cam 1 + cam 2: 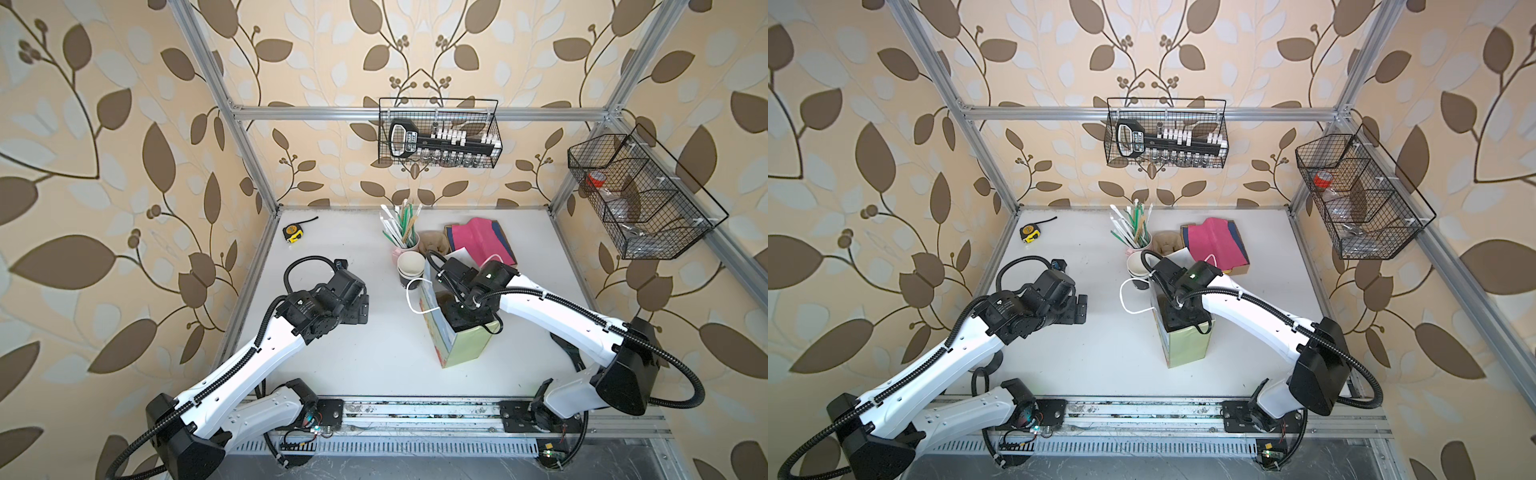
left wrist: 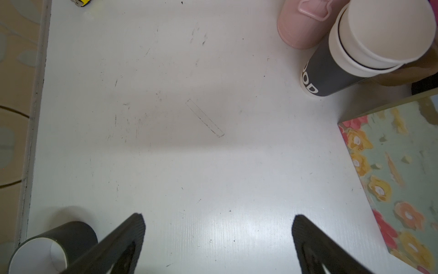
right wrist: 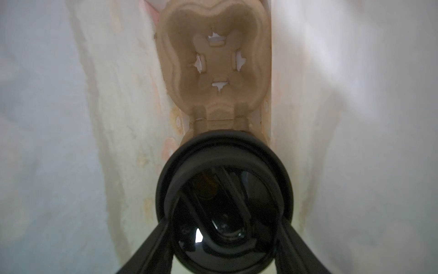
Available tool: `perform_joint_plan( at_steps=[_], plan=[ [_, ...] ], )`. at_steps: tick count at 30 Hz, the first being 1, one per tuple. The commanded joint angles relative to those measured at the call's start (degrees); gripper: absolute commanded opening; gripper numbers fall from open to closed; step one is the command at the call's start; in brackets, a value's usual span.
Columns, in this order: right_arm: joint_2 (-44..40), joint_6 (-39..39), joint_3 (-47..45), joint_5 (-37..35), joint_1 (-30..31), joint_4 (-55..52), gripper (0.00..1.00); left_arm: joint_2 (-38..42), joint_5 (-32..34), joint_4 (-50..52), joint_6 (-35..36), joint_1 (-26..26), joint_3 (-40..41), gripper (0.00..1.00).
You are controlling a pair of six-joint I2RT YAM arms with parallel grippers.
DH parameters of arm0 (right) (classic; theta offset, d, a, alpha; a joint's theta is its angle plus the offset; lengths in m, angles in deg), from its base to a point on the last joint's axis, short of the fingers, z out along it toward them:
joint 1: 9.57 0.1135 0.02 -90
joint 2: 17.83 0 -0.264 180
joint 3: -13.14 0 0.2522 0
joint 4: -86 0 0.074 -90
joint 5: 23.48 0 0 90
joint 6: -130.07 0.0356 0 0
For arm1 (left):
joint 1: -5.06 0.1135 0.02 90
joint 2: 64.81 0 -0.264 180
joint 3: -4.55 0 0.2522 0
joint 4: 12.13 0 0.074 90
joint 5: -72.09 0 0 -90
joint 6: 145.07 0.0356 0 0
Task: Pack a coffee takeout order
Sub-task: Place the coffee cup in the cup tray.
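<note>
A floral paper bag (image 1: 465, 345) stands upright in the middle of the table, and my right arm reaches down into its mouth. Inside it, in the right wrist view, the brown pulp carrier (image 3: 216, 59) lies on the bag's floor with its far pocket empty. My right gripper (image 3: 225, 220) is shut on the dark cup's black domed lid (image 3: 224, 187), over the near pocket. Whether the cup is seated there I cannot tell. The pink napkin (image 1: 478, 241) lies on a box at the back. My left gripper (image 2: 218, 223) hangs open over bare table, left of the bag.
A stack of lidless cups (image 1: 409, 266) and a pink mug of straws (image 1: 401, 251) stand just behind the bag. A lidless cup (image 2: 54, 246) stands upright near my left fingers. A tape measure (image 1: 293, 232) sits back left. Wire baskets (image 1: 438, 133) hang on the walls.
</note>
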Motion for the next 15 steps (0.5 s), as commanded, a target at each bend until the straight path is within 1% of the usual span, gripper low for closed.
perform_joint_plan(
  at_steps=[1,6,15],
  plan=[
    [2.04,-0.45,-2.39,-0.28,-0.19,0.05,0.00,-0.27,0.57,0.60,1.03,0.28,0.16,0.99],
    [2.95,-1.04,-3.00,-0.01,-0.79,0.32,0.00,-0.10,0.79,0.60,1.04,0.28,0.21,0.99],
    [3.14,-1.41,-6.78,-0.66,-1.00,2.20,0.00,-0.27,0.73,0.62,1.03,0.33,0.15,0.99]
  ],
)
